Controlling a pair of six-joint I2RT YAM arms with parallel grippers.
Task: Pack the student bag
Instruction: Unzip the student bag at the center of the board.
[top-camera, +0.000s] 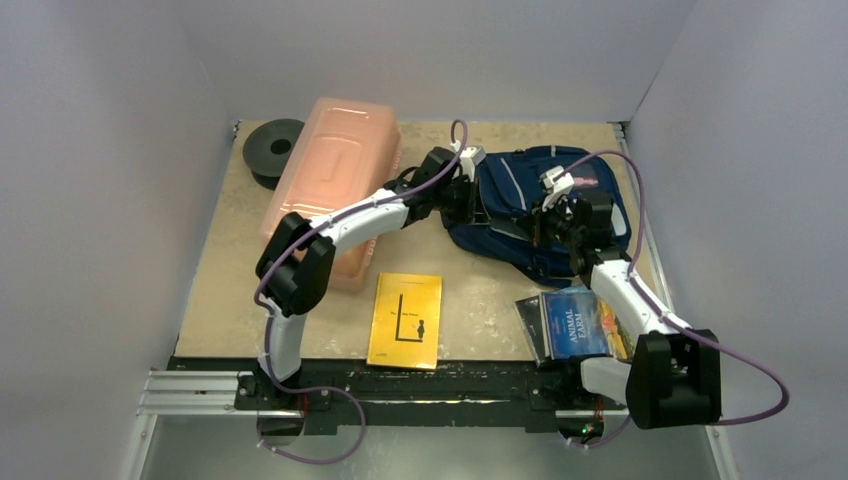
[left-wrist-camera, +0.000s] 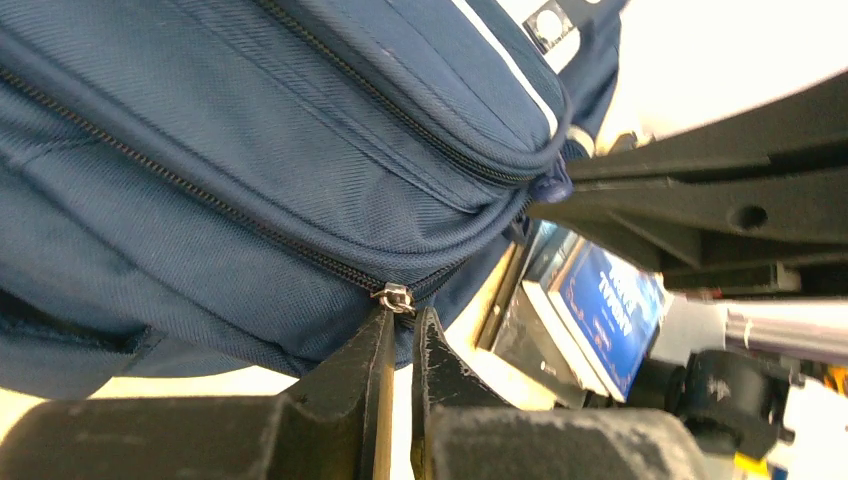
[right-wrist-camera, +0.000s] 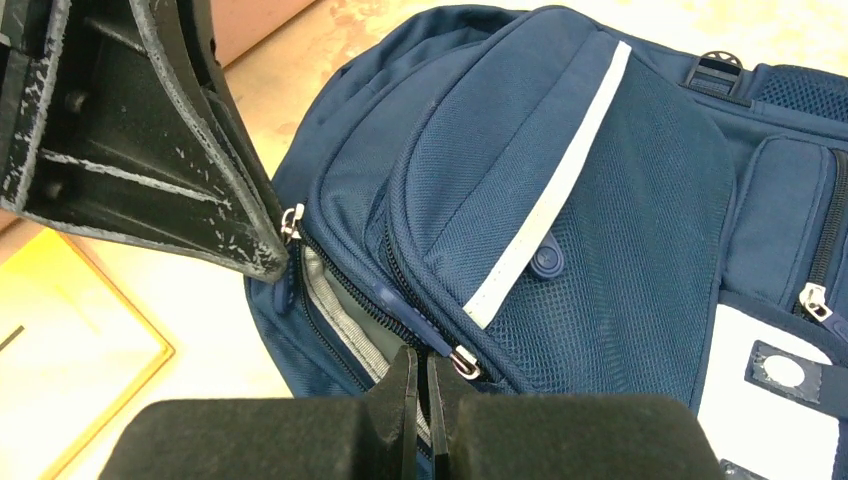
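The navy student bag (top-camera: 520, 190) lies flat at the back right of the table. Its main zip is partly undone, and grey lining (right-wrist-camera: 335, 310) shows in the gap. My left gripper (top-camera: 465, 200) is at the bag's left edge. Its jaws (left-wrist-camera: 402, 318) are shut right under the silver zipper slider (left-wrist-camera: 395, 297), pinching the pull. My right gripper (top-camera: 553, 228) is over the bag's near side. It (right-wrist-camera: 420, 362) is shut on the bag's seam beside a blue zipper pull (right-wrist-camera: 410, 312). One left finger (right-wrist-camera: 200, 180) shows in the right wrist view.
A long pink plastic box (top-camera: 330, 185) lies left of the bag, with a black spool (top-camera: 273, 150) to the left of its back end. A yellow book (top-camera: 405, 320) lies at front centre. A blue Animal Farm book (top-camera: 575, 322) rests on dark books at front right.
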